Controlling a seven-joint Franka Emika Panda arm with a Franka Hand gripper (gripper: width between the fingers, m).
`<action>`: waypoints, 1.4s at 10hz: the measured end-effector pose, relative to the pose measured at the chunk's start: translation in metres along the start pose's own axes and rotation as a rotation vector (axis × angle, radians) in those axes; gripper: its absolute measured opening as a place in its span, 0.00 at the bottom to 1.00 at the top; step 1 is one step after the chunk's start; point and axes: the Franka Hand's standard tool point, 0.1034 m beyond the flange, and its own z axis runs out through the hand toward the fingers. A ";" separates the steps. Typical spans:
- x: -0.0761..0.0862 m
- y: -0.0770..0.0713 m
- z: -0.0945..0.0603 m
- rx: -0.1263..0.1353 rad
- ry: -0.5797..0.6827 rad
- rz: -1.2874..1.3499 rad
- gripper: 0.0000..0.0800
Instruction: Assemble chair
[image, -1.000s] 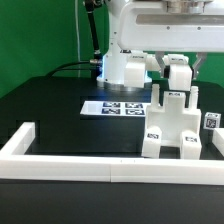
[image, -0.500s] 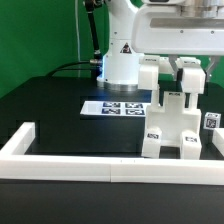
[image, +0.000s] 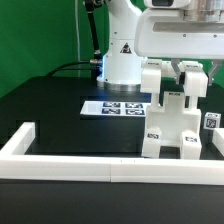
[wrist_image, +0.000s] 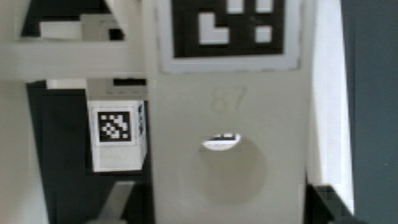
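The partly built chair (image: 172, 128) is a blocky white structure with small black-and-white tags, standing at the exterior view's right just behind the front rail. My gripper (image: 190, 70) hangs over its top, shut on a white chair piece (image: 190, 86) that sits at the top of the structure. In the wrist view this white piece (wrist_image: 222, 110) fills the space between my dark fingers (wrist_image: 128, 200); it carries a large tag at its far end and a small hole in its face. Another tagged chair part (wrist_image: 118, 128) shows beside it. My gripper (wrist_image: 222, 208) closes on the piece's sides.
The marker board (image: 113, 107) lies flat on the black table in front of the robot base (image: 122, 62). A long low white border rail (image: 80, 163) runs along the front, with a short arm (image: 20, 138) at the exterior view's left. A small tagged white block (image: 213, 122) stands at the right edge.
My gripper has shifted toward the exterior view's right with the white piece in it and now stands over the chair's top. The chair structure has not moved.
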 end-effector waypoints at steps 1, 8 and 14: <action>-0.001 0.001 0.002 0.000 0.000 0.016 0.36; -0.003 -0.001 0.005 0.001 0.006 0.031 0.36; -0.005 0.001 0.005 0.001 0.007 0.034 0.36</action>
